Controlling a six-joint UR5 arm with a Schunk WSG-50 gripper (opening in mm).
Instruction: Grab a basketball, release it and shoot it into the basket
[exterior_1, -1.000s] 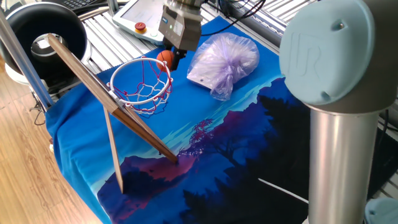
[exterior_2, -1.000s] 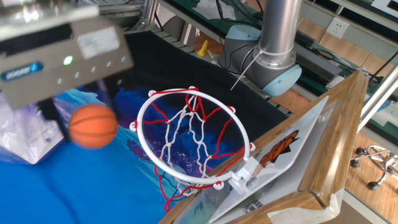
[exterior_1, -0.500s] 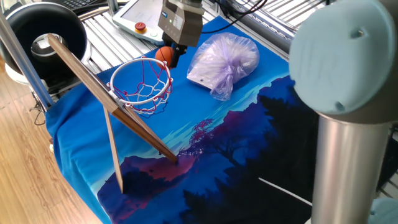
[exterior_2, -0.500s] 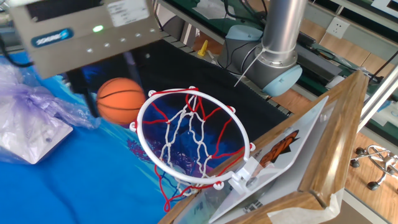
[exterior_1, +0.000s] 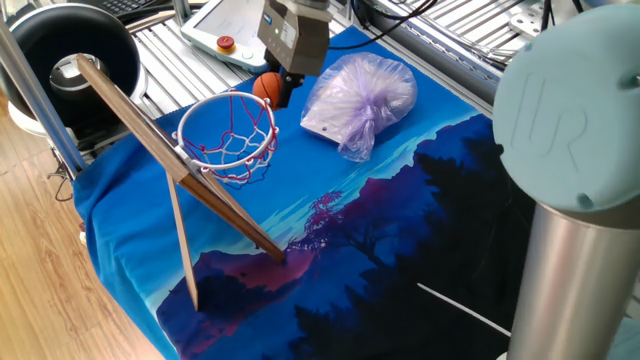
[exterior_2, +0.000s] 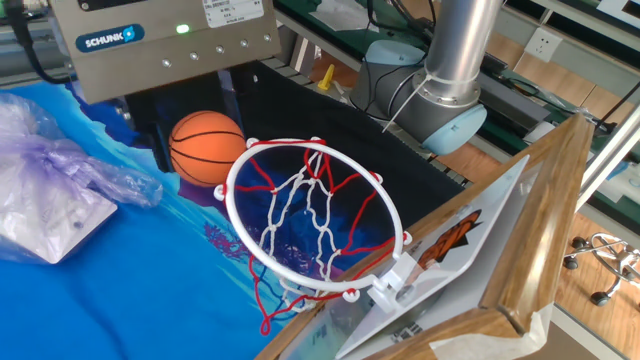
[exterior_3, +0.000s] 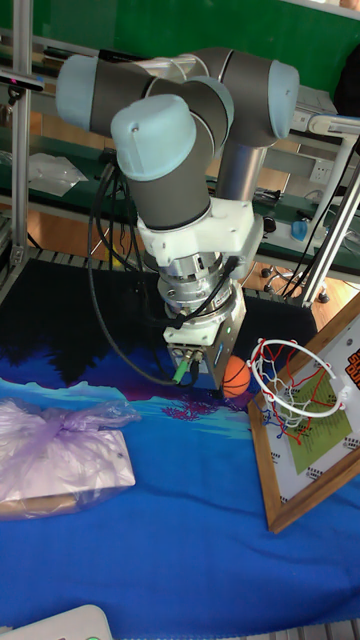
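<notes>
My gripper (exterior_1: 272, 90) is shut on the basketball (exterior_1: 265, 88), a small orange ball with dark seams. In the other fixed view the ball (exterior_2: 207, 148) hangs just outside the far left edge of the basket (exterior_2: 315, 215), level with its white rim, and a dark finger (exterior_2: 158, 150) shows beside it. The basket (exterior_1: 228, 135) has a red-and-white net and a wooden backboard (exterior_1: 150, 130). The tall fixed view shows the ball (exterior_3: 235, 377) under the gripper body, just left of the rim (exterior_3: 290, 385).
A pale purple plastic bag (exterior_1: 360, 95) lies on the blue cloth right of the gripper. A big black round tub (exterior_1: 75, 50) stands behind the backboard at the far left. The arm's grey base (exterior_2: 430, 100) stands beyond the hoop.
The gripper has carried the ball sideways toward the hoop, from well clear of the rim to right beside its outer edge. The bag has not moved.
</notes>
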